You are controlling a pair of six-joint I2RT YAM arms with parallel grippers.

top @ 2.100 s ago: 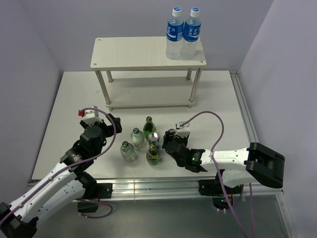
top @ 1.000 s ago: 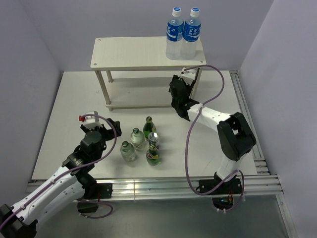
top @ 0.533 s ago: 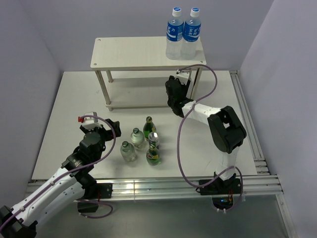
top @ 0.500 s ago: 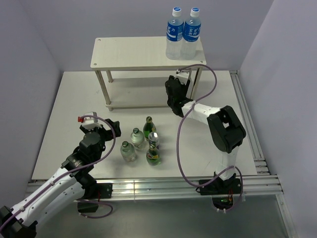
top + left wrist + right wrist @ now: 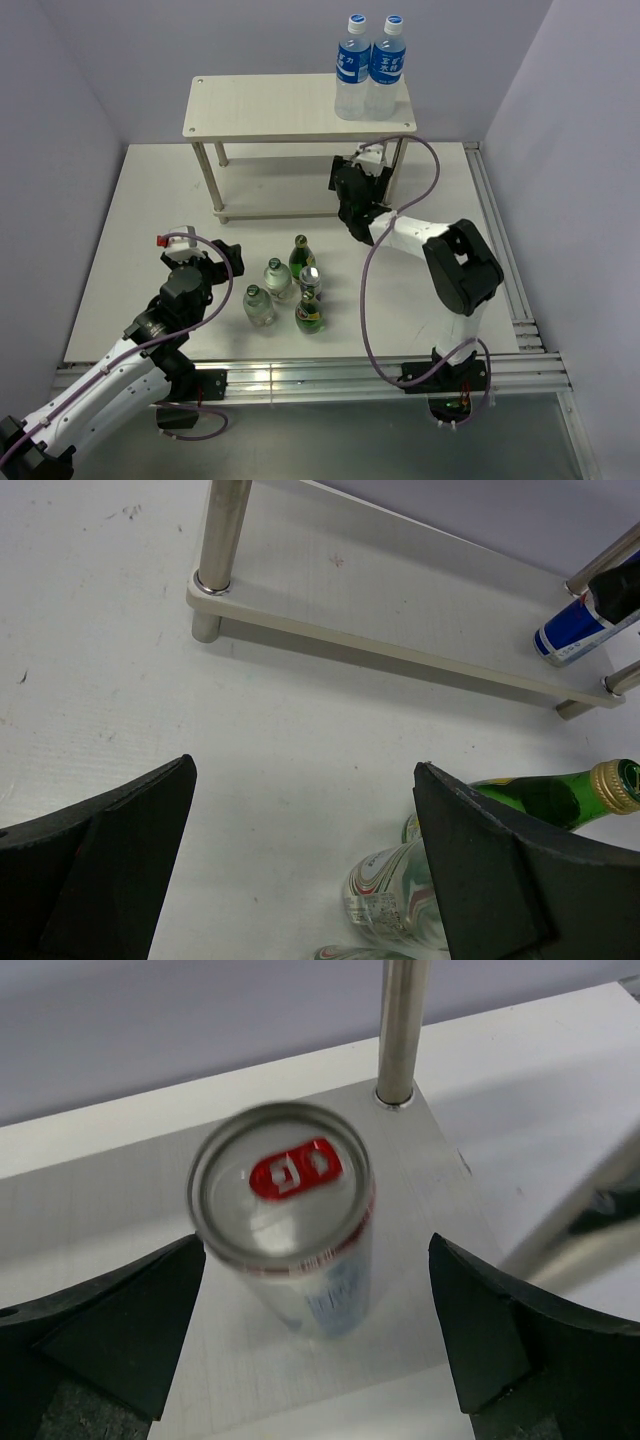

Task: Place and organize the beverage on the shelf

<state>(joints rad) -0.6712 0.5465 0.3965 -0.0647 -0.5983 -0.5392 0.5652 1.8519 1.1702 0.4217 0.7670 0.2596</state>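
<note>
Right wrist view shows the right gripper point(image 5: 315, 1290) wide open, the can point(image 5: 283, 1210) standing free between its fingers point(image 5: 110, 1330) on the lower board of the shelf point(image 5: 90, 1210), so a crooked retreat could knock the slim can over.

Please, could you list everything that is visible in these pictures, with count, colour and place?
shelf: one, pale wood, far side of table.
water bottles: two, clear with blue caps, top board, right end.
cans: two, blue-silver; one on the lower board's right end, one in the table group.
green glass bottles: two, dark green, table group.
clear bottles: two, green caps, table group.
table: one, white.
left gripper: open, over the table.
right gripper: open, either side of the shelf can.
</note>
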